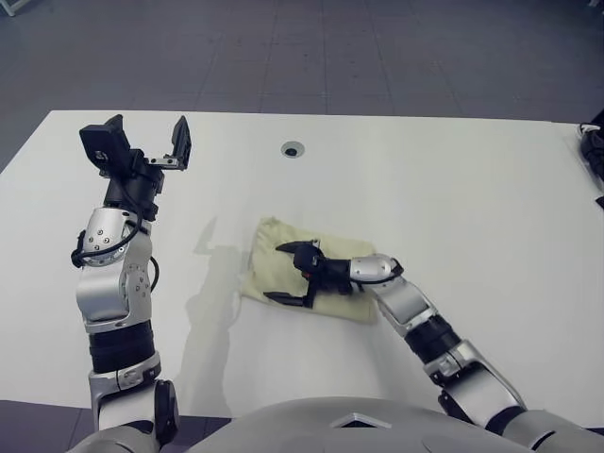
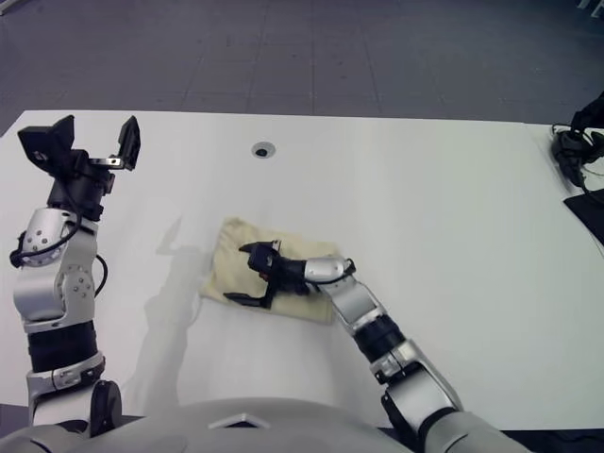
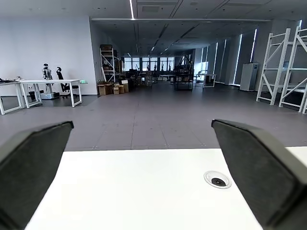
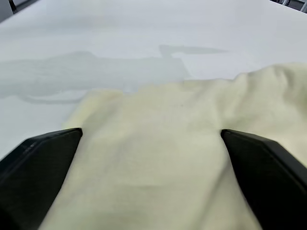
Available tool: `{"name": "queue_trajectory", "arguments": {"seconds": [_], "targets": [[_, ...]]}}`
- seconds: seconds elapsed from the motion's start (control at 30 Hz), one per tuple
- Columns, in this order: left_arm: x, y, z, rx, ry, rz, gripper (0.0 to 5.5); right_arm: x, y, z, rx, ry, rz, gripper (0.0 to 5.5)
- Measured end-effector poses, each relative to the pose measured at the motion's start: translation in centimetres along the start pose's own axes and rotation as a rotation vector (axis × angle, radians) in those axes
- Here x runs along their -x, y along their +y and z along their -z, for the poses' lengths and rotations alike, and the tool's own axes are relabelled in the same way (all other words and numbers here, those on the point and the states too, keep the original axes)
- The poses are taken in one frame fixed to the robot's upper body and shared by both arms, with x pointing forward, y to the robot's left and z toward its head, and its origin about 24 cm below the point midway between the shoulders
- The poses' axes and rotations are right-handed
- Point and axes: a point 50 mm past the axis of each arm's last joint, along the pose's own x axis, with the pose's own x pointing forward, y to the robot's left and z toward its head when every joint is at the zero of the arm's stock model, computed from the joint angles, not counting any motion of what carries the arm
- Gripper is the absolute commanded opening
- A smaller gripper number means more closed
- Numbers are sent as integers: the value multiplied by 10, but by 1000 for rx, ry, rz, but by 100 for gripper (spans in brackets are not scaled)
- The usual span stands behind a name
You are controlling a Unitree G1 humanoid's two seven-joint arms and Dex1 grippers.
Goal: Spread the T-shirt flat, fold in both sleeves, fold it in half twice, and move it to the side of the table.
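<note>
Hovers right gripper (image 1: 275,273) low over folded shirt (image 1: 264,255) on table (image 1: 453,189), jaws spread. Holds left gripper (image 1: 142,142) raised over its left side, spread wide too.

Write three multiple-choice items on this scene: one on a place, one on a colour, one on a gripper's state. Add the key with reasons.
1. Where is the right gripper?
A. Over the folded T-shirt
B. Raised at the far left
C. Off the table

2. What colour is the T-shirt?
A. Red
B. Pale yellow
C. Navy

3. What state is the left gripper in?
A. Shut on the T-shirt
B. Shut, empty
C. Open, empty

Key:
1 A: it hangs open above the T-shirt near the table's middle.
2 B: the fabric shows pale yellow against the white table.
3 C: it is raised at the left, spread wide, holding nothing.
</note>
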Motion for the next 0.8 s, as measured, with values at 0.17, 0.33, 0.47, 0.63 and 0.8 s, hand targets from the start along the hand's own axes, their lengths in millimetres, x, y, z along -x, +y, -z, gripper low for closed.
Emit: {"name": "queue_trajectory", "arguments": {"seconds": [0.17, 0.33, 0.47, 0.63, 0.8], "targets": [[1, -1, 2, -3, -2, 7, 537, 10, -11, 1, 6, 31, 19, 540], [9, 1, 9, -6, 16, -2, 537, 56, -58, 15, -41, 41, 247, 540], [16, 3, 14, -10, 38, -12, 537, 106, -95, 37, -173, 44, 575, 540], [27, 7, 18, -21, 54, -26, 537, 178, -110, 78, -352, 17, 1114, 540], [38, 15, 19, -36, 61, -41, 537, 217, -110, 98, -451, 26, 1465, 540]]}}
